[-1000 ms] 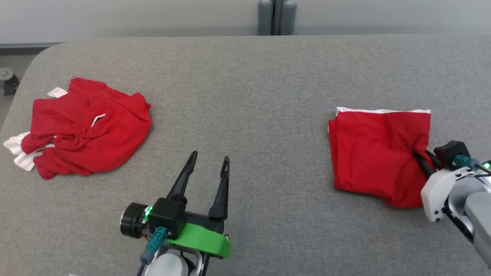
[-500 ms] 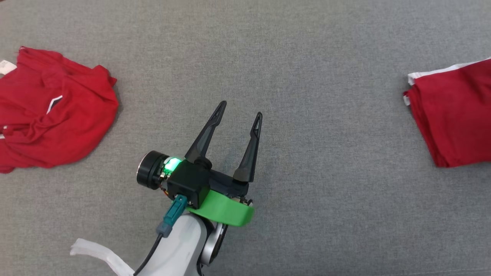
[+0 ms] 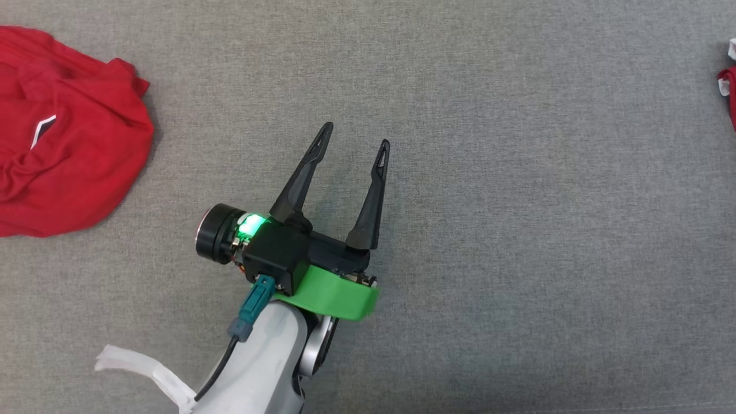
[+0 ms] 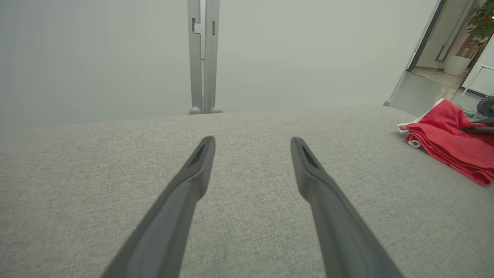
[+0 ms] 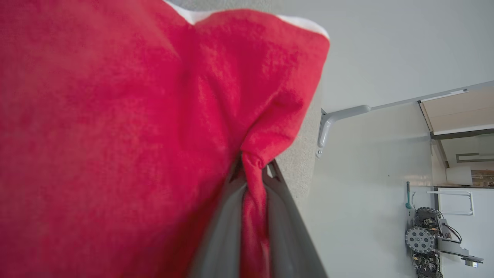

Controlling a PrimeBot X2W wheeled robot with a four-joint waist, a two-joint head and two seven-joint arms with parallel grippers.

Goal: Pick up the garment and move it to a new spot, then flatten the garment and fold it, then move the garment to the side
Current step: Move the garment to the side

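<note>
The left gripper (image 3: 356, 134) hovers over the middle of the grey fabric-covered tabletop (image 3: 517, 259), its two dark fingers spread wide apart with nothing between them; a green collar (image 3: 330, 296) rings its wrist and a green light (image 3: 248, 225) glows beside it; in the left wrist view the same left gripper (image 4: 252, 141) points across bare grey cloth toward a grey post (image 4: 202, 58) at the tabletop's far edge. The right gripper (image 5: 252, 170) is clamped together on a pinched ridge of the folded red garment (image 5: 115, 116), the cloth bunched between its fingertips and running down between the fingers. From the left wrist view the folded red garment (image 4: 451, 143) lies at the far right of the tabletop, its layers stacked and a white trim showing at its left corner, with a dark finger (image 4: 478, 126) reaching into its upper fold; in the head view just a sliver of it (image 3: 731, 92) shows at the right edge. A crumpled red garment (image 3: 69, 144) lies at the left edge, well apart from both grippers; a white strip (image 3: 138, 368) trails from the left forearm.
</note>
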